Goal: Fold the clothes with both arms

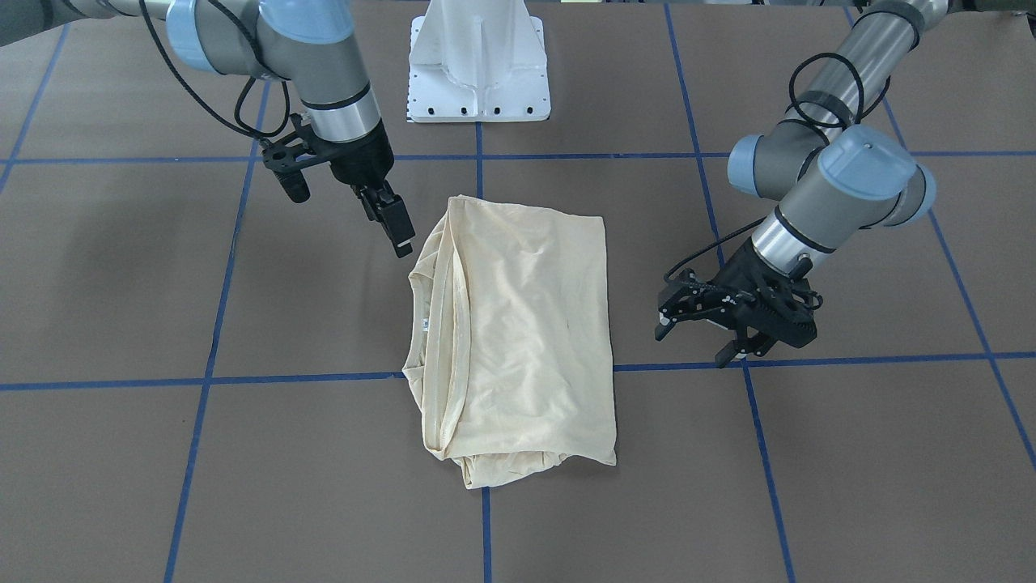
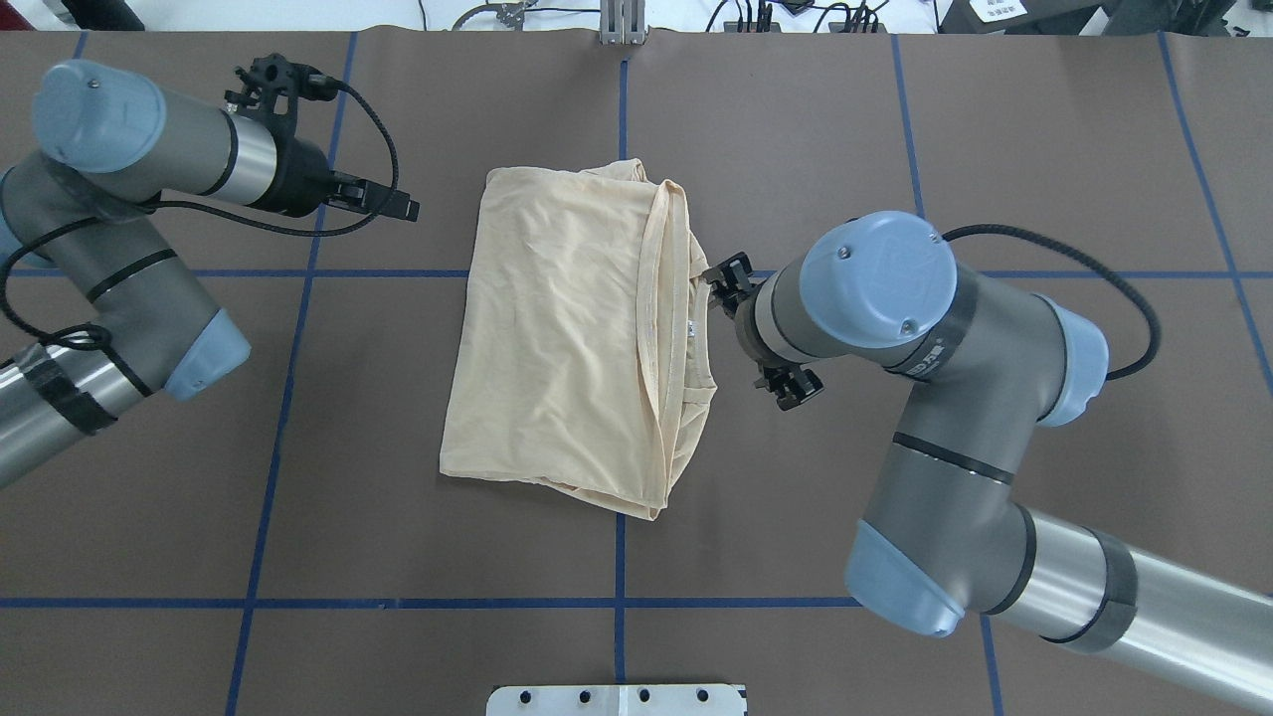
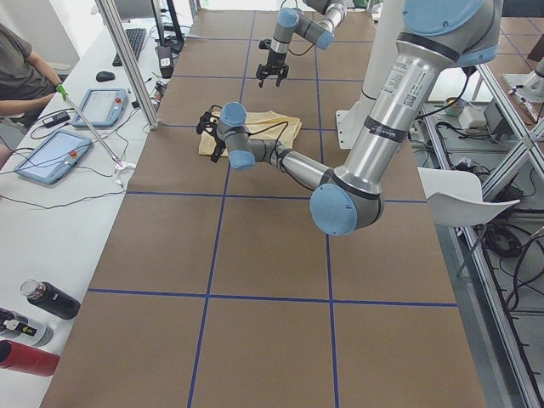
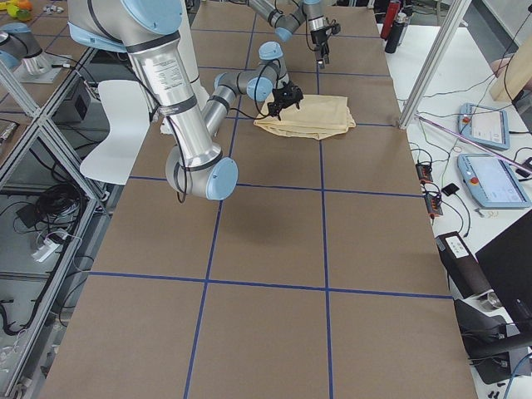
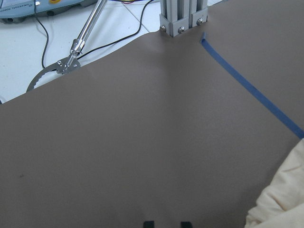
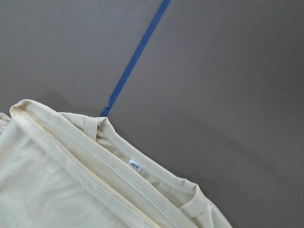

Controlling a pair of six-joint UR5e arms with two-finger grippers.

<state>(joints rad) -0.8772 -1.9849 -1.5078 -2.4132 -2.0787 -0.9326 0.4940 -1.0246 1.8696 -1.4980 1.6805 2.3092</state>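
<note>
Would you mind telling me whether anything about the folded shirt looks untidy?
Yes: the shirt is folded unevenly. At its end farthest from the white pedestal, a bunched lower layer pokes out past the top layer.

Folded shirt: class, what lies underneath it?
The shirt lies on the brown table; blue tape lines run beneath it. The tape's covered stretch and the shirt's inner layers are hidden.

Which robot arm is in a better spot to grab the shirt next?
Probably the right. The right gripper hovers beside the shirt near its collar, while the left gripper sits farther off across bare table.
</note>
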